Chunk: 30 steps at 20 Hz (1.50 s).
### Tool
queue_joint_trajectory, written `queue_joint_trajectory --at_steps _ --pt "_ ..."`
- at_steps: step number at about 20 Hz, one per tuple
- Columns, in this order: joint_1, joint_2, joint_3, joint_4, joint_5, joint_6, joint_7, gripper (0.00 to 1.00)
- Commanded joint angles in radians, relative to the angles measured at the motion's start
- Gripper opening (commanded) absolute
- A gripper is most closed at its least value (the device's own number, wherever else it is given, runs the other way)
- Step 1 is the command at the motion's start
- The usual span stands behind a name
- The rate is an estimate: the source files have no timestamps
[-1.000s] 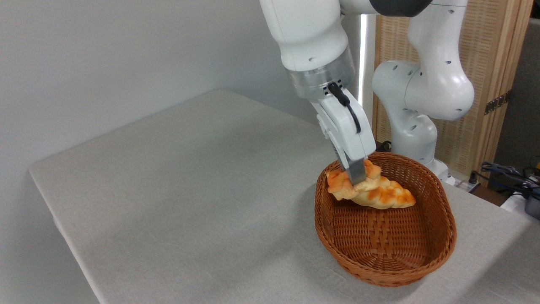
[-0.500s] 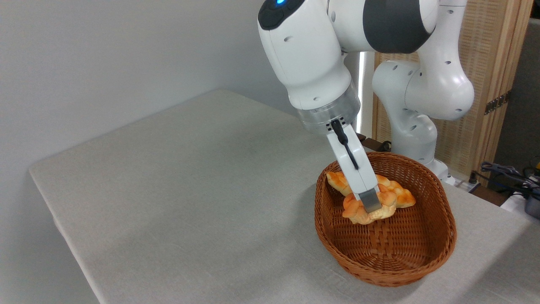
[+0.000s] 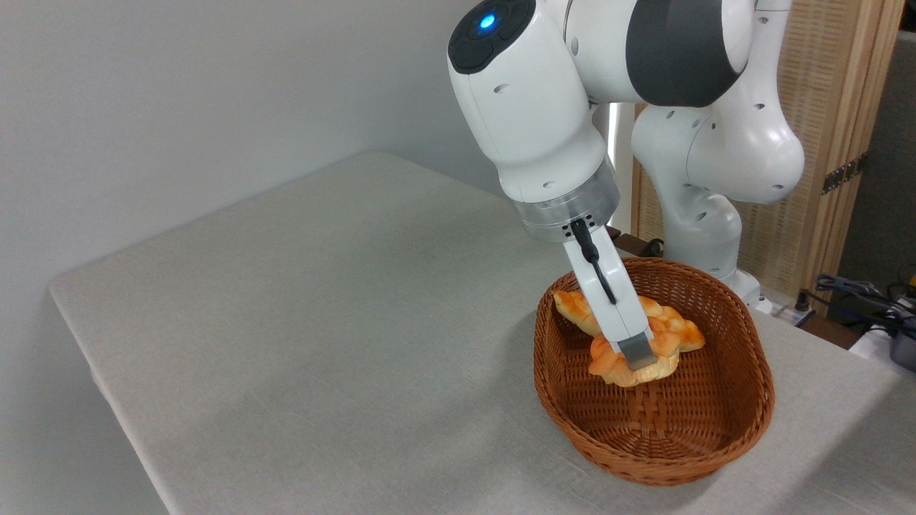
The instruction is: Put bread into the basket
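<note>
Pale grey cloth-covered surface (image 3: 322, 300) takes up the left and middle, plain wall behind it. Toward the right, the white arm (image 3: 529, 121) slants down from the top with a blue light lit on its upper joint. Its hand (image 3: 635, 357) reaches inside the basket (image 3: 744, 422), fingers (image 3: 634, 351) opening to let go of the bread (image 3: 619, 366), a small round golden-orange bun. Only the near grey finger shows clearly; the far one is hidden behind the bun. The bun sits low in the basket, within the rim; cannot tell whether it touches the woven floor. Just behind it and touching or nearly touching, a long braided golden loaf (image 3: 680, 330) lies across the back half of the basket, its left end near the far-left rim. The basket is oval, brown wicker, standing on the surface near its right front edge. Behind at right: the arm's base (image 3: 705, 236), a slatted wooden screen (image 3: 823, 143), some cables (image 3: 859, 293) at far right.
</note>
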Motion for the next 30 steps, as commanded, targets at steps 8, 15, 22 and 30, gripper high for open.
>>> queue_joint_trajectory --at_steps 8,15,22,30 --pt "-0.019 -0.004 -0.037 0.117 -0.138 0.02 -0.023 1.0" --pt "-0.012 0.078 -0.235 0.404 -0.295 0.021 -0.667 1.0" --pt "-0.015 0.158 -0.272 0.495 -0.304 0.02 -0.839 1.0" --pt "-0.018 0.164 -0.28 0.493 -0.288 0.014 -0.835 1.0"
